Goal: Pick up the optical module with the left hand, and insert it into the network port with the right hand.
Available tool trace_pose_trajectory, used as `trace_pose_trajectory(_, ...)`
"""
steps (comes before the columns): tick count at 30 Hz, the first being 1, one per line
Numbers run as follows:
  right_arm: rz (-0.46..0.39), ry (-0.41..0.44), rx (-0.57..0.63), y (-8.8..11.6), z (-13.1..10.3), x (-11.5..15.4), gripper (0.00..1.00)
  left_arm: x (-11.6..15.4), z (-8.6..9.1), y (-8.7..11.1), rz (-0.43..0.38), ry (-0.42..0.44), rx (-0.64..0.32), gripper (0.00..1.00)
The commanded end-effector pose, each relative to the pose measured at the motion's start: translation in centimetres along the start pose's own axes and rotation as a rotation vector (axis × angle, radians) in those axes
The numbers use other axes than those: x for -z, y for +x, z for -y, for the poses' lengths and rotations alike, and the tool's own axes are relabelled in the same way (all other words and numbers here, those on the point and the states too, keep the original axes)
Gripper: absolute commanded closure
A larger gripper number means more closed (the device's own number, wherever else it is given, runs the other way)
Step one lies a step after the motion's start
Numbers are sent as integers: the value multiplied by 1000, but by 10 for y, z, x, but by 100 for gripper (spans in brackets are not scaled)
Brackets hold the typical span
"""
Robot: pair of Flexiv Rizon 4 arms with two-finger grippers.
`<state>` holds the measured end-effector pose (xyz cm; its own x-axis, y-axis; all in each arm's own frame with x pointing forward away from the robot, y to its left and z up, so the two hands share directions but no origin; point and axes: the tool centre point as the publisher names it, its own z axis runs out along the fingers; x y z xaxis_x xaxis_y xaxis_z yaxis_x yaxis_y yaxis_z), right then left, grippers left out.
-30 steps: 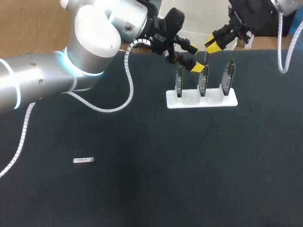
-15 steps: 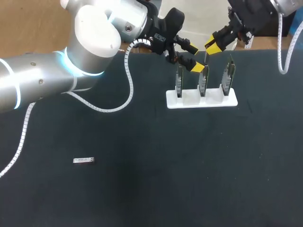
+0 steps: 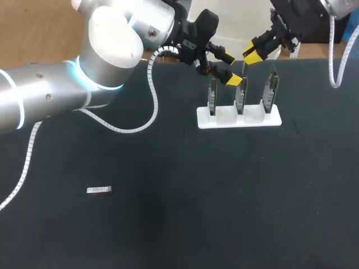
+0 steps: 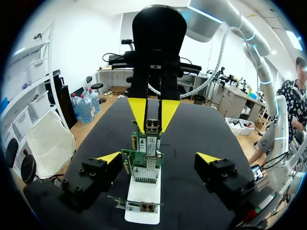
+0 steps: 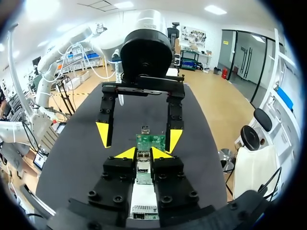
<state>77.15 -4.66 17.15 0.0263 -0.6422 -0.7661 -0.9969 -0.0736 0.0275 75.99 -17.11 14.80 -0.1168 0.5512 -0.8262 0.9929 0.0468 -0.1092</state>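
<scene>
Yellow-tipped fingers on both arms sit just where they sat a second ago. Across the three head views nothing has shifted beyond a hair's drift of the right arm early on. That stillness suggests the task is paused rather than advancing.

An optical module [image 3: 99, 190] lies flat on the near left of the dark tabletop [image 3: 185, 213], untouched and well apart from both arms. By the look of it another has already been picked up.

The left pincer [image 3: 230, 68] hangs at the far side, just left of the middle board [image 3: 240, 96] in the white holder [image 3: 238, 119]. Its fingers are spread wide and hold nothing; in its own wrist view the boards stand ahead of the open gap, touching neither finger.

The right pincer [image 3: 255, 51] is poised over that same middle board. Its fingers are drawn almost together and appear clamped on a small metal piece [image 5: 143, 168] at the board's top edge. That piece looks to be the other optical module.

To go on, the right arm would have to finish inserting the module it holds into the port and let go.
</scene>
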Motion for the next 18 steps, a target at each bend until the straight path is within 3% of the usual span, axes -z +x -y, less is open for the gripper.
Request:
trace_pose_trajectory(1, 2, 3, 3, 0, -1, 1, 100, 0, -2, -1, -6, 4, 1, 0)
trace_pose_trajectory(18, 7, 9, 6, -2, -3, 4, 100, 0, -2, -1, -6, 4, 1, 0)
